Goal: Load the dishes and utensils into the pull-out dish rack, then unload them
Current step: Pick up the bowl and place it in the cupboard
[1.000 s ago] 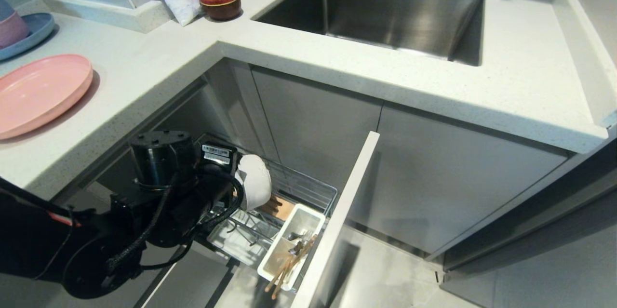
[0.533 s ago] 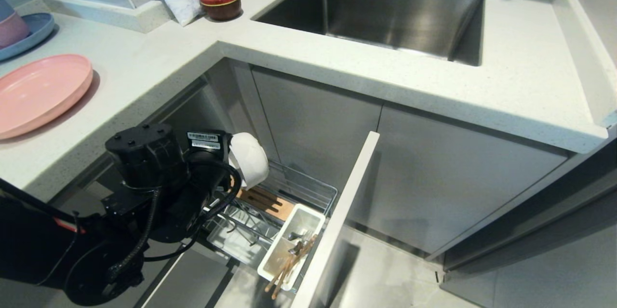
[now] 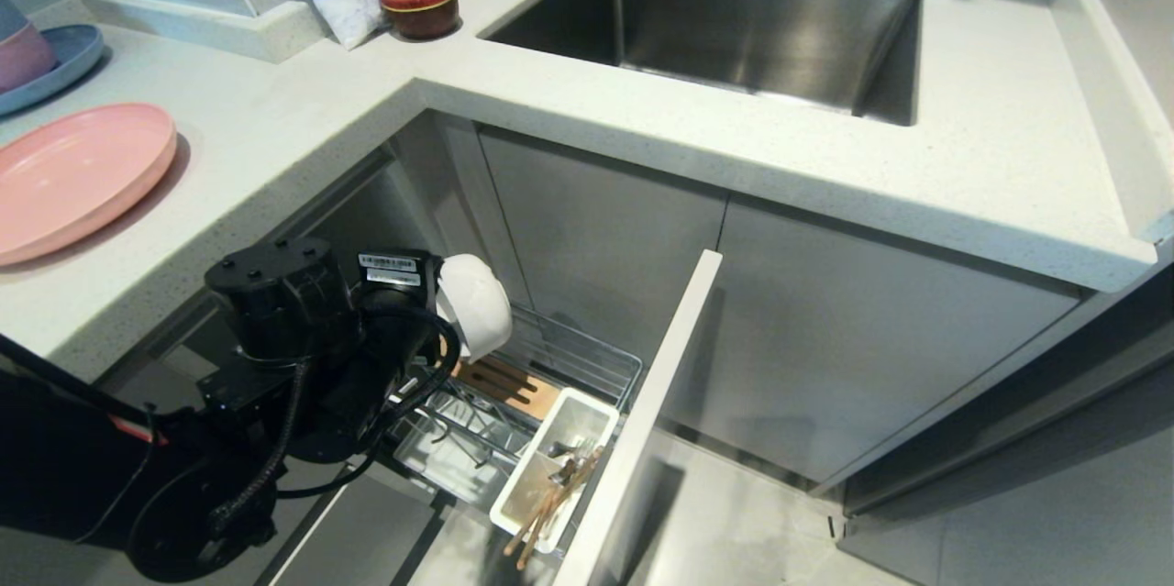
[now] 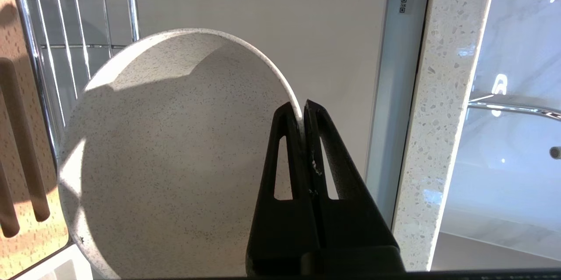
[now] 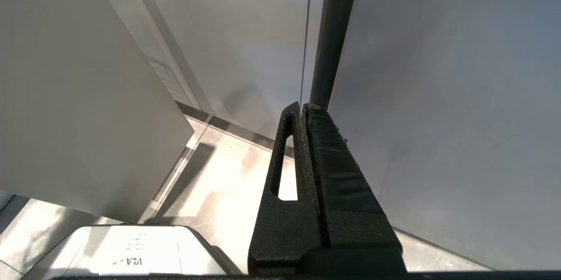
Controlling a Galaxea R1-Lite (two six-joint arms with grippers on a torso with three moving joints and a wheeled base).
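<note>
One speckled cream bowl [image 4: 175, 153], rim pinched, black left gripper [image 4: 303, 111], chrome wire rack [image 3: 569, 357].

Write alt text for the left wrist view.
The left gripper is shut on the rim of a speckled cream-white bowl, held on edge in front of grey cabinet panels. The wire dish rack and its slotted wooden strip lie behind the bowl, and a speckled countertop edge runs alongside.

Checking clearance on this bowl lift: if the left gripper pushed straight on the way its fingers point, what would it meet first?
The left gripper, shut on the cream bowl's rim, points at the pale cabinet panel behind the rack. That panel looks first in line, though depth is unclear.
</note>
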